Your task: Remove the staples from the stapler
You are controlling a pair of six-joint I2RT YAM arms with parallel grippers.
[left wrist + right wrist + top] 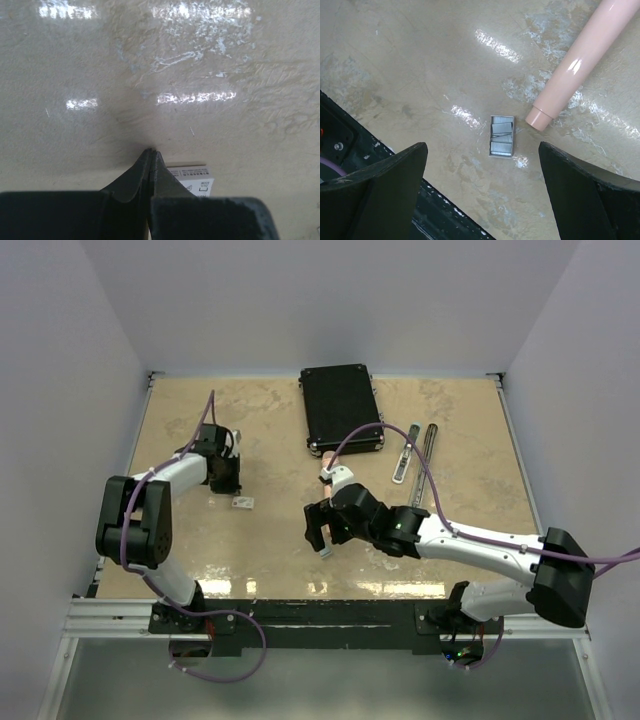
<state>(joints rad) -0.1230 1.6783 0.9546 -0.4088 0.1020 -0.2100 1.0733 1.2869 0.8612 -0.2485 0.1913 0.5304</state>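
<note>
The staples (501, 136) are short grey strips lying in a tiny open grey tray on the table. They sit between and just ahead of my right gripper's (482, 147) wide-open, empty fingers. In the top view the tray (326, 551) lies just under that gripper (322, 538). The stapler (405, 452), slim and pale, lies just to the right of the black case, next to a dark narrow strip (428, 455). My left gripper (151, 150) is shut on nothing, tips close over the table. It stands at the left in the top view (230, 488).
A pink stick (575, 60) lies with its end just right of the staple tray and also shows in the top view (328, 475). A small white printed card (195, 179) lies by the left fingers. A black case (340, 408) sits at the back. The table's dark front rail (350, 140) is close.
</note>
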